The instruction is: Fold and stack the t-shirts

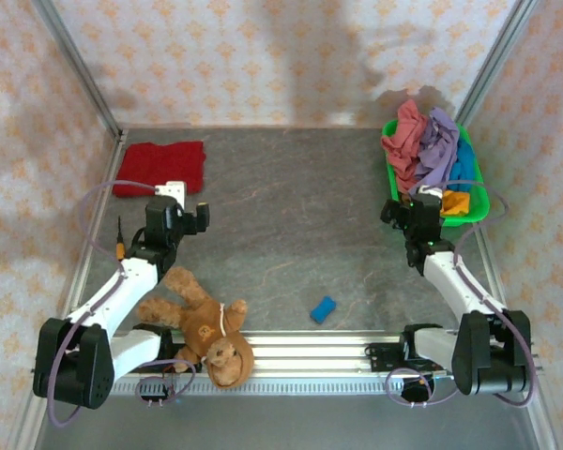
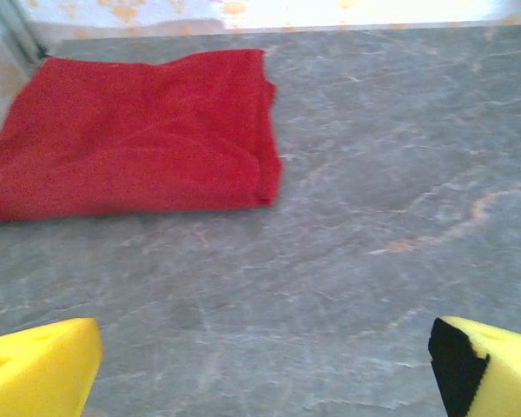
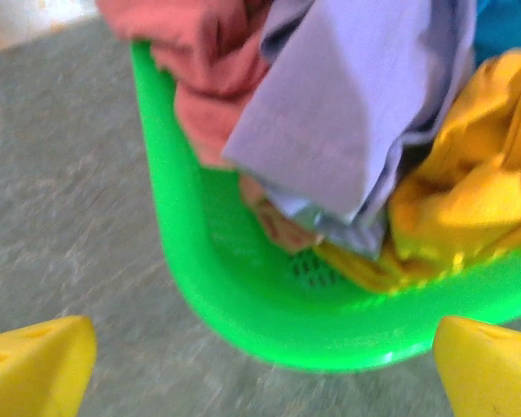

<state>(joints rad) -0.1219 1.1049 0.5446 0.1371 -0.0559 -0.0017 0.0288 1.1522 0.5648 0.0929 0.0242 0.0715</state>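
**One red tee laid out, four more heaped in the basket**

At the far left of the surface (image 1: 291, 216) the red tee (image 1: 159, 167) (image 2: 130, 143) lies folded and flat, close to the back wall. The left end effector (image 1: 174, 202) (image 2: 260, 373) hangs just in front of it, fingers (image 2: 43, 369) spread wide with nothing between them and clear of the cloth. Near the left arm's base a bear (image 1: 206, 328) sprawls on the front edge. A blue block (image 1: 323, 308) lies alone toward the middle front.

At the far right, the basket (image 1: 394, 183) (image 3: 243, 295) holds a loose heap: the pink tee (image 1: 403, 136) (image 3: 191, 52) on the left, the lavender tee (image 1: 436, 150) (image 3: 347, 104) draped over the middle, the teal tee (image 1: 464, 164) (image 3: 508, 22) on the right and the orange tee (image 1: 455, 202) (image 3: 469, 200) at the near end. The right end effector (image 1: 415, 208) (image 3: 260, 365) hovers by the basket's near rim, fingers (image 3: 35, 365) parted and empty.
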